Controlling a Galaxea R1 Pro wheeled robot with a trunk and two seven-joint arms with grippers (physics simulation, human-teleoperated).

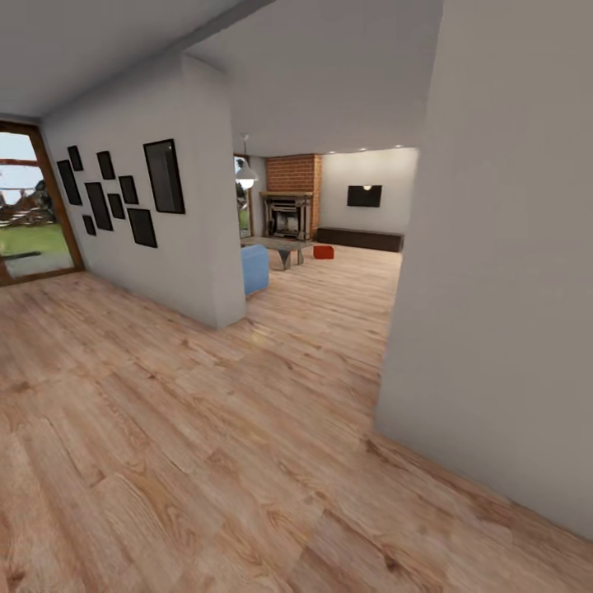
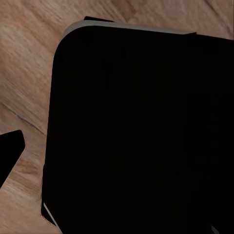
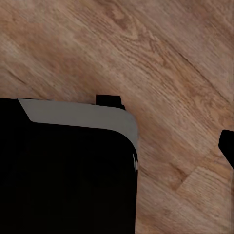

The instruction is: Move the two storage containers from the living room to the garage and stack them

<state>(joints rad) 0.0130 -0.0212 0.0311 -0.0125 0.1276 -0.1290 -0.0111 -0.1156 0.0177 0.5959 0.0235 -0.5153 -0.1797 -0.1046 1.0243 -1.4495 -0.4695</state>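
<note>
One storage container point(image 1: 324, 252) sits far ahead of us on the wood-plank floor point(image 1: 206, 461) of the living room, near the glass coffee table point(image 1: 280, 245) and brick fireplace point(image 1: 290, 206). Wrist views show dark robot body over planks; we cannot tell the state of the jaws.

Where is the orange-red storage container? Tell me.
In the head view, the orange-red storage container sits far ahead on the light wood-plank floor, right of the glass coffee table, before the brick fireplace.
</note>
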